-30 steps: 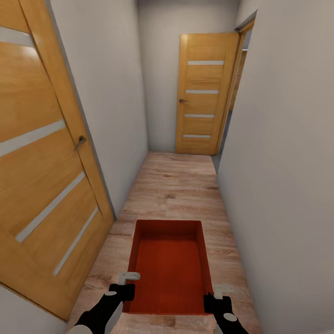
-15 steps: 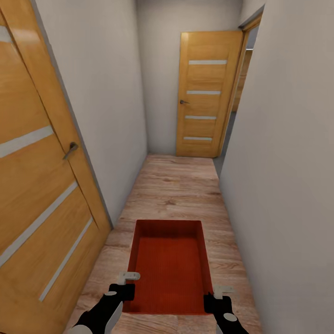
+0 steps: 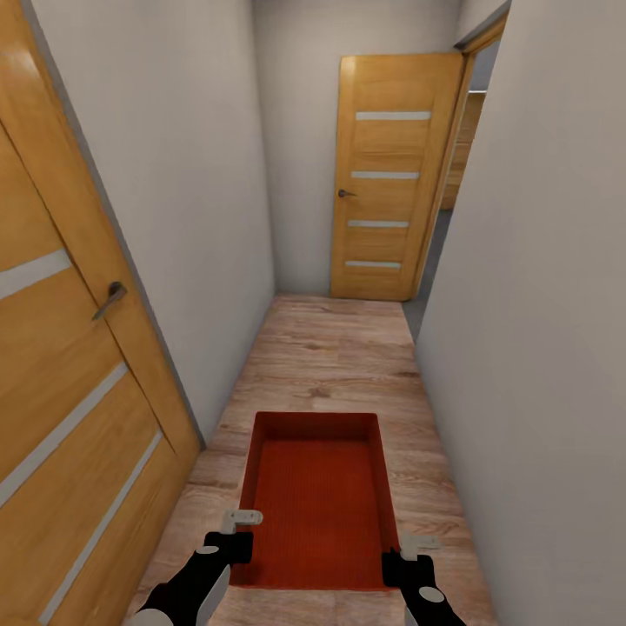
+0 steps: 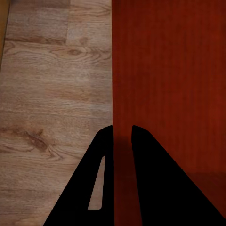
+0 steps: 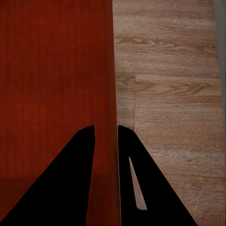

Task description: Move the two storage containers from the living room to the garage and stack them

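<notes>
Grey-white walls [image 3: 200, 174] are hemming a narrow hallway with a wood plank floor [image 3: 335, 356], one wooden door [image 3: 61, 365] standing at my left and another [image 3: 387, 174] at the far end. I am carrying one storage container [image 3: 317, 496] low in front of me, my left hand [image 3: 233, 537] pinching its left wall and my right hand [image 3: 407, 556] pinching its right wall.

My view: storage container [image 3: 317, 496] at 6 o'clock, near door [image 3: 61, 365] at 9, far door [image 3: 391, 174] at 12.

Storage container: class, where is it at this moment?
In the head view, the storage container is low and central, held between the left gripper and right gripper above the hallway's wood floor.
</notes>
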